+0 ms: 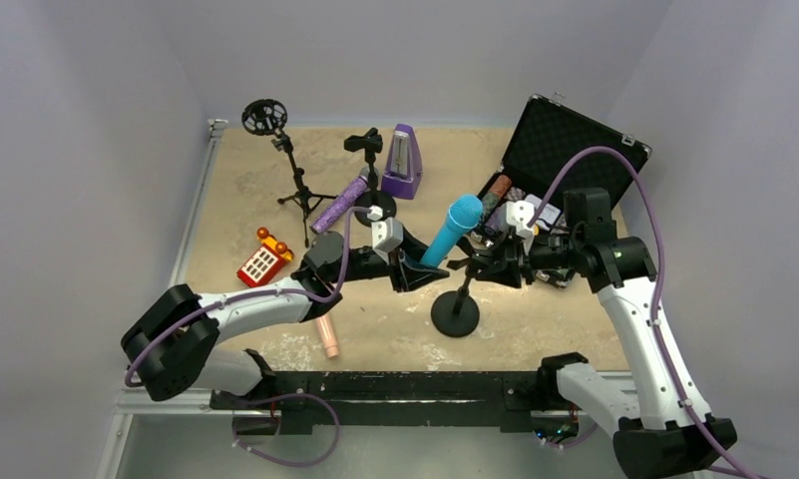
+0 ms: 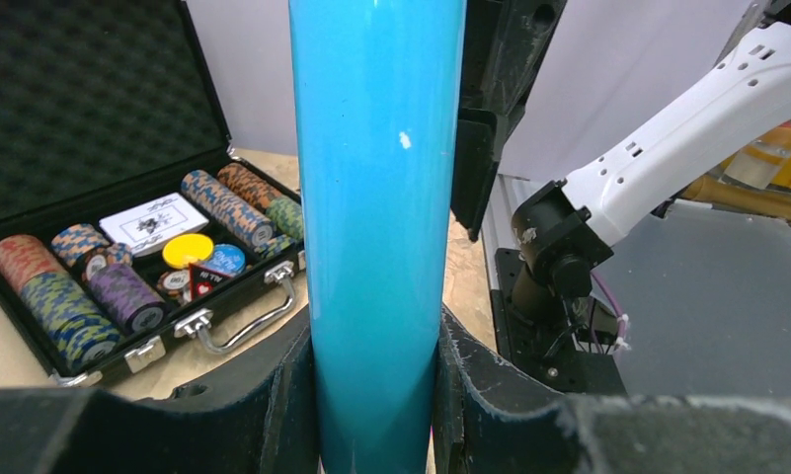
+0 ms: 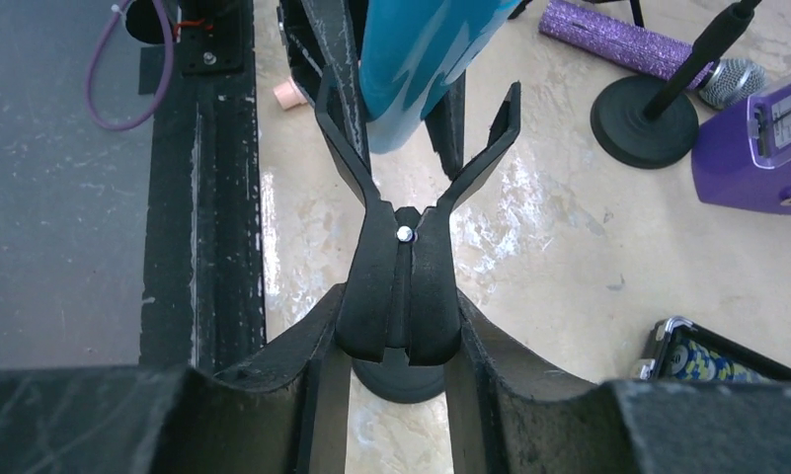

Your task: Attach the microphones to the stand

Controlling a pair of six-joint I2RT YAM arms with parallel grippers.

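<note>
The left tool [image 1: 415, 269] is clamped on the lower shaft of the cyan microphone [image 1: 453, 228], its two fingers [image 2: 273, 405] pressed against either side of the glossy barrel; the microphone stands tilted, head up and leaning toward the far right, above the middle of the counter [image 1: 535, 319]; the right tool [image 3: 399, 336] is closed on the handles of the black spring clip [image 3: 401, 267] atop the near stand [image 1: 455, 314], and the clip's two prongs are spread wide; the butt end of the cyan microphone sits at the mouth of those prongs, though whether it touches them cannot be told; the stand's round base rests on the counter just below both tools; the pink microphone [image 1: 327, 337] lies flat near the front edge, beside the left arm; the purple microphone [image 1: 340, 205] lies farther back, its grey mesh head just beside the base of a second stand [image 1: 375, 210]; a purple metronome [image 1: 405, 160] stands behind that; an open case of poker chips [image 1: 570, 140] sits at the far right.
</note>
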